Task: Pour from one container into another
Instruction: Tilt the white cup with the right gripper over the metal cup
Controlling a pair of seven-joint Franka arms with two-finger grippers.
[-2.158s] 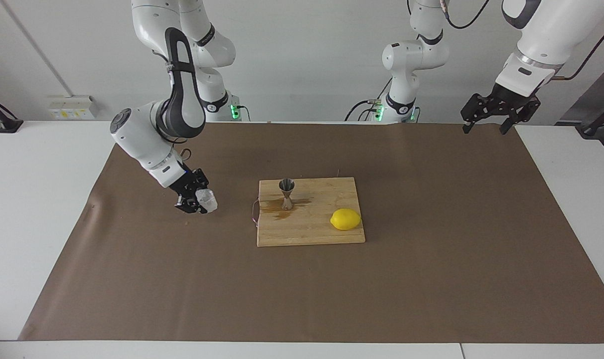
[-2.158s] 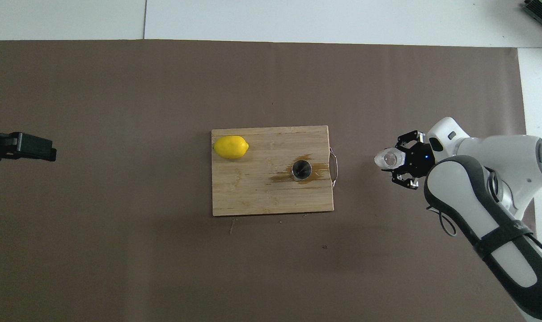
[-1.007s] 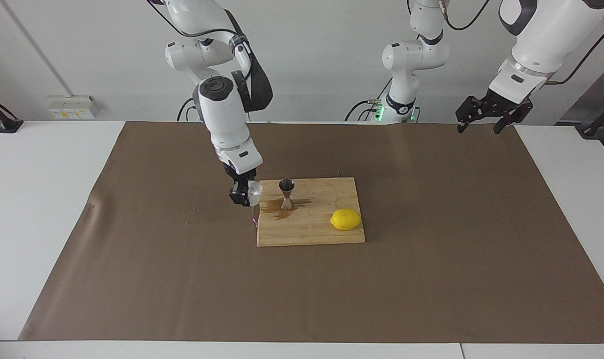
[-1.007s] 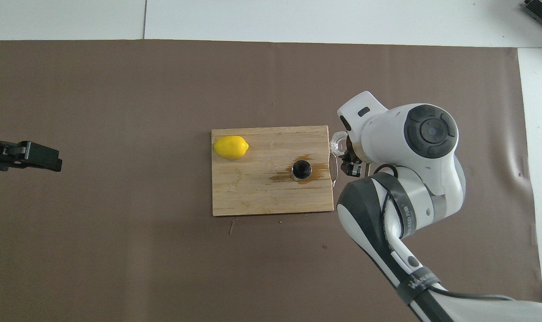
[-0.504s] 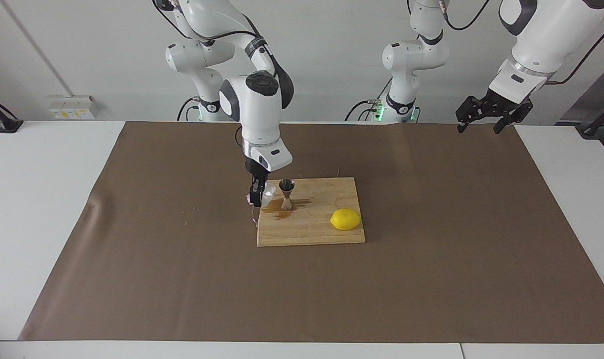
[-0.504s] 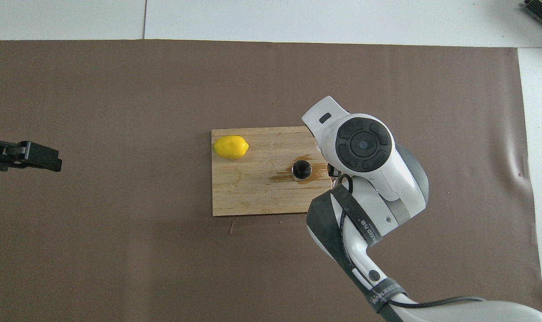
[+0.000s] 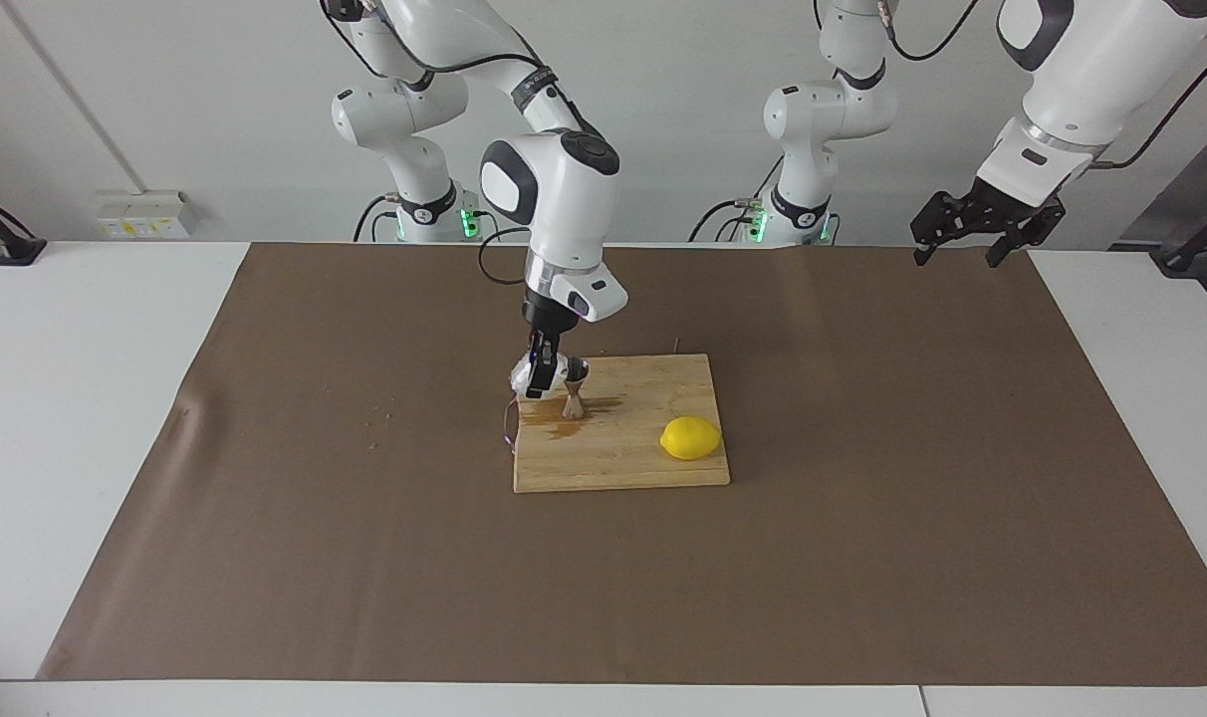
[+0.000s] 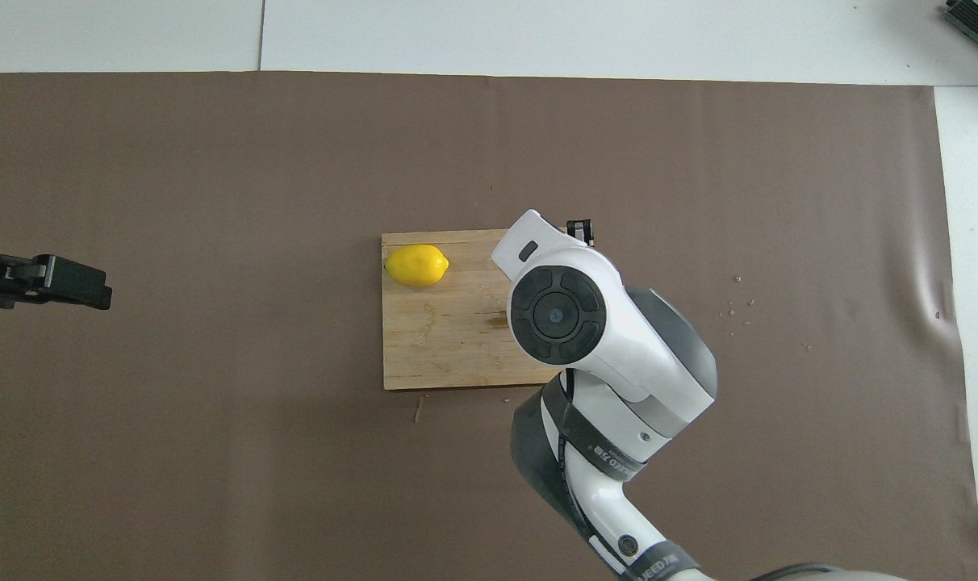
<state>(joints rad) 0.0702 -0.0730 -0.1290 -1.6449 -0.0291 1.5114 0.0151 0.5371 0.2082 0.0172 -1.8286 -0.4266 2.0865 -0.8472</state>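
Note:
The steel jigger (image 7: 574, 389) stands upright on the wooden board (image 7: 623, 463), at the board's end toward the right arm. My right gripper (image 7: 538, 376) hangs just beside the jigger's top cone, shut on the clear tumbler (image 7: 519, 379), which is level with the jigger's rim. Its tilt and any flow are too small to tell. In the overhead view the right arm's wrist (image 8: 557, 315) hides the tumbler, the jigger and the gripper. My left gripper (image 7: 965, 244) waits open and raised over the table's edge at the left arm's end, also seen from above (image 8: 85, 284).
A yellow lemon (image 7: 690, 438) (image 8: 415, 265) lies on the board at its end toward the left arm. A brown wet stain (image 7: 556, 425) spreads round the jigger's foot. Brown paper (image 7: 862, 558) covers the table. A few crumbs (image 8: 735, 303) lie on it.
My right arm has carried the tumbler from over the paper to the board and right up to the jigger, turning its wrist. The left gripper has barely moved.

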